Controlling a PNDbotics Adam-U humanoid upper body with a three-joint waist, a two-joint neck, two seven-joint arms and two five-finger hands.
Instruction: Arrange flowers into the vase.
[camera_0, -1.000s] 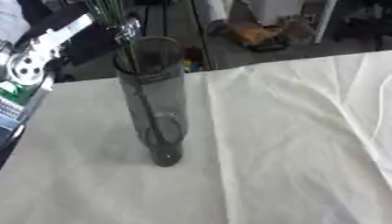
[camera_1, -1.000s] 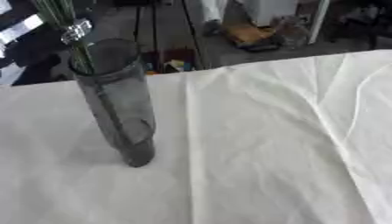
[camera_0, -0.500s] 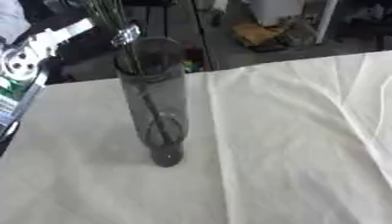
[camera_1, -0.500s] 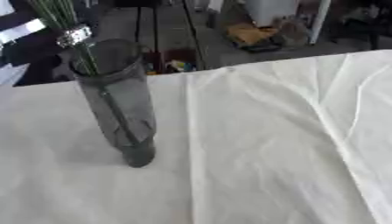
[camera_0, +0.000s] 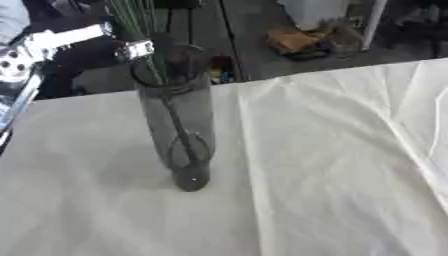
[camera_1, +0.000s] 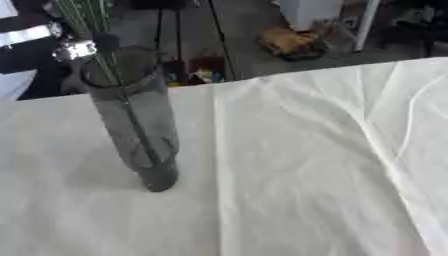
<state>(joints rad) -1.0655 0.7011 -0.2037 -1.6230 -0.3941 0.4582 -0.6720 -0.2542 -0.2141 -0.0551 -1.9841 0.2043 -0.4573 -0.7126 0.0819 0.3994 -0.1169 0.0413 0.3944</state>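
Fingers of the left hand (camera_0: 131, 49), black with a silver band, appear open beside the bundle of thin green flower stems (camera_0: 140, 22) just above the vase's rim, though the blur keeps me from telling their pose more exactly. That vase (camera_0: 178, 130) is a tall, smooth cylinder of smoky dark glass standing upright on the left part of the table, with the stems running down inside it to its thick base. Beneath it lies a creased white cloth (camera_0: 332, 165) with long soft folds.
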